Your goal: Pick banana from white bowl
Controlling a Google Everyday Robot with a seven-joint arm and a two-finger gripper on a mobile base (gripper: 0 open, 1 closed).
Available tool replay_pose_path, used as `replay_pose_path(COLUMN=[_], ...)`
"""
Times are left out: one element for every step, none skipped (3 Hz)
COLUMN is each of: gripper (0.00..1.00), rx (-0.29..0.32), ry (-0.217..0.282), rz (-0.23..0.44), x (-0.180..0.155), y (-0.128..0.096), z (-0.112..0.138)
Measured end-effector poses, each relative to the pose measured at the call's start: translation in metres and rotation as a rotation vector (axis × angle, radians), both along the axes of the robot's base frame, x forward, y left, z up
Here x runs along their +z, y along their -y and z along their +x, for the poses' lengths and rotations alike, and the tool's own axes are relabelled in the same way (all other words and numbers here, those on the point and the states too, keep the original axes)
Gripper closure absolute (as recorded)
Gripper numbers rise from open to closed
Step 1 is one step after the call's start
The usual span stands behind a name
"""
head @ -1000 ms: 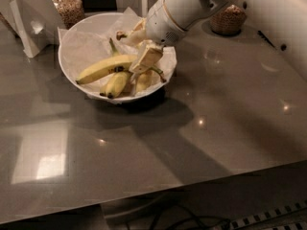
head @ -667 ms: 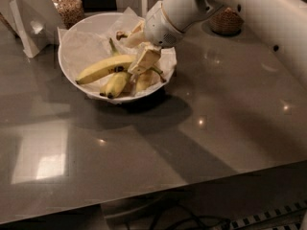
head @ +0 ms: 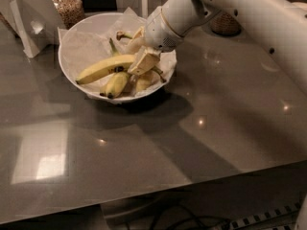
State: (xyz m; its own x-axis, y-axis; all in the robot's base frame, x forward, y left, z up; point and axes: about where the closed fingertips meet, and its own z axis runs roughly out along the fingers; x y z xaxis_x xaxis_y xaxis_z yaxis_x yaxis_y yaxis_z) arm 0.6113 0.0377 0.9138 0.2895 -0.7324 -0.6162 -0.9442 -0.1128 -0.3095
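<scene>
1. A thick, rounded white arm (head: 249,13), smooth-shelled and dotted with small dark round holes (head: 235,12).
2. A white cylindrical wrist (head: 175,16) ringed by a thin dark seam.
3. The cream-coloured gripper (head: 142,60), near the bench's far edge, left of centre.

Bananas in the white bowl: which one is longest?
The curved yellow banana lying crosswise on top, reaching leftmost; the other bananas are shorter. The tool sits at its right end.
</scene>
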Motion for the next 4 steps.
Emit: replay_pose_path(gripper=[0.53, 0.57, 0.76, 0.98], rx=[0.003, 0.009, 0.018, 0.033], ry=[-0.012, -0.023, -0.024, -0.01], rz=[0.001, 0.002, 0.003, 0.008], x=[-0.0053, -0.0101, -0.0102, -0.0043], y=[-0.0013, -0.0039, -0.006, -0.0099], z=[-0.0003, -0.0008, -0.0019, -0.0063])
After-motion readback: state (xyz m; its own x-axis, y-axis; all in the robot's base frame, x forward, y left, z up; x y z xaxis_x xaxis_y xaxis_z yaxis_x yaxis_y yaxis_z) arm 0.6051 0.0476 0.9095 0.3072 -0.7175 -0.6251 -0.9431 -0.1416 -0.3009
